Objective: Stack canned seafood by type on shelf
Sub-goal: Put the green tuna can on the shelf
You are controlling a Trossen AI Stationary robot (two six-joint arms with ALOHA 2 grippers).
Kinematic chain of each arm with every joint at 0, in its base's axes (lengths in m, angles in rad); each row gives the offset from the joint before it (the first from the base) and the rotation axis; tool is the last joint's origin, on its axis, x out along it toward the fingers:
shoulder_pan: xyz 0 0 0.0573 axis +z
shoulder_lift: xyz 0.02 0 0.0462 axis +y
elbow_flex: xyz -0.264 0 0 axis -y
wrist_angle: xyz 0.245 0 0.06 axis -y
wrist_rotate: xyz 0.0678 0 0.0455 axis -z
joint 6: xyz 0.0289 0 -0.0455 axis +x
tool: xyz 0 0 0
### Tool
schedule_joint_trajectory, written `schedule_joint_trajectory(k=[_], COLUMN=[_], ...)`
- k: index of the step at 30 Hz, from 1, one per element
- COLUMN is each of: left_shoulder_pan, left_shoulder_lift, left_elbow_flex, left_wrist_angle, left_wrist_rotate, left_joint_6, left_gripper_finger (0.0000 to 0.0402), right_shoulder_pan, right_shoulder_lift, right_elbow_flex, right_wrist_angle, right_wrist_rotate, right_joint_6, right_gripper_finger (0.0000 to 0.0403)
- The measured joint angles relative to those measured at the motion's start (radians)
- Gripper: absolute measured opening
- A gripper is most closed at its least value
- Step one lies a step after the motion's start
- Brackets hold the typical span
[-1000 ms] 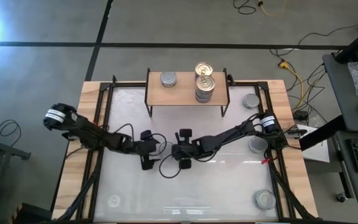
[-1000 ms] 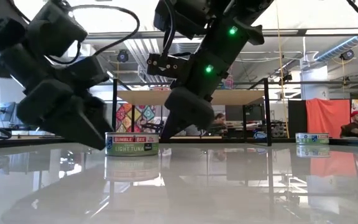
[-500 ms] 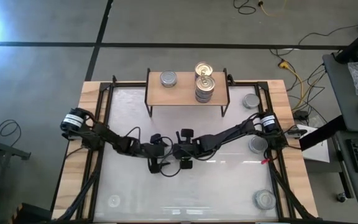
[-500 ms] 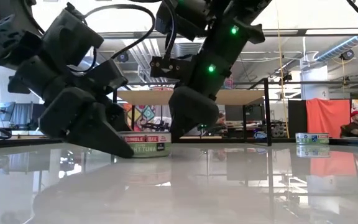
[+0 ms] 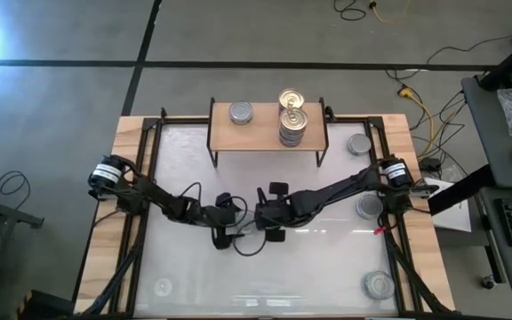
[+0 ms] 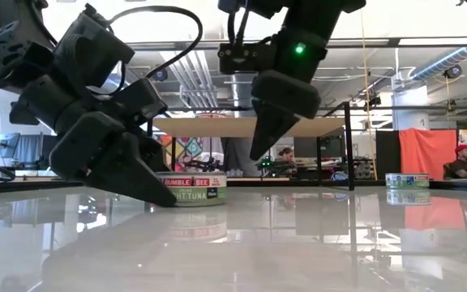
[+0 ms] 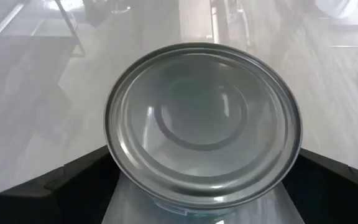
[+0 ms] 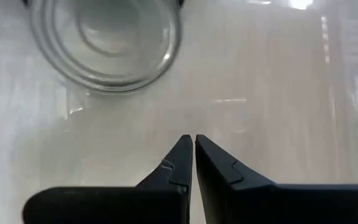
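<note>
A silver-topped tuna tin [image 7: 202, 124] stands flat on the white table near its middle; its label shows in the low view [image 6: 194, 189]. My left gripper [image 7: 204, 158] is open and low over it, one finger on each side [image 6: 156, 191]. In the high view the left gripper [image 5: 229, 222] partly hides the tin. My right gripper [image 6: 267, 134] is shut and hangs above the table just right of the tin [image 8: 193, 149], touching nothing. The shelf [image 5: 269, 132] at the far edge carries one silver tin [image 5: 241, 113] and stacked gold-topped tins [image 5: 292, 120]. My left gripper comes at the tin slanting down from the table's left, with one finger [image 7: 73, 180] beside the tin's wall on one side and the other [image 7: 331, 180] on the opposite side. Whether the fingers touch the wall I cannot tell. The tin rests on the table.
More silver tins sit along the table's right side [image 5: 359, 144], [image 5: 368, 206], [image 5: 378, 284]; one shows in the low view [image 6: 406, 180]. A gold tin [image 5: 290, 96] stands behind the stack. My right gripper [image 5: 271, 222] is close beside the left one. The wooden table rim [image 5: 118, 222] frames the white top.
My left gripper has moved toward the table's right and come down around the tin. My right gripper, which stood low against the tin's right side, has risen and drawn off a little to the right. The tin has slid slightly rightward.
</note>
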Motion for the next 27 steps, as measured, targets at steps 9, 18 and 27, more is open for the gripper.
schedule_joint_trajectory(k=[9,18,27], left_shoulder_pan=[0.0,0.002,0.102], left_shoulder_lift=[-0.003,-0.267,-0.647], left_elbow_flex=[0.002,-0.001,0.14], left_wrist_angle=[-0.002,-0.248,-0.722], left_wrist_rotate=[-0.005,0.025,0.026], left_joint_6=[-0.022,0.003,0.226], left_gripper_finger=[0.034,0.0337,0.0337], right_shoulder_pan=[0.033,0.048,0.048], right_shoulder_lift=[0.033,-0.076,-0.205], right_elbow_flex=[-0.006,0.014,0.02], right_wrist_angle=[0.024,-0.017,0.129], right_wrist_rotate=[0.0,0.038,0.135], right_joint_6=[0.041,0.017,-0.111], right_gripper_finger=[0.0013,0.0013,0.0013])
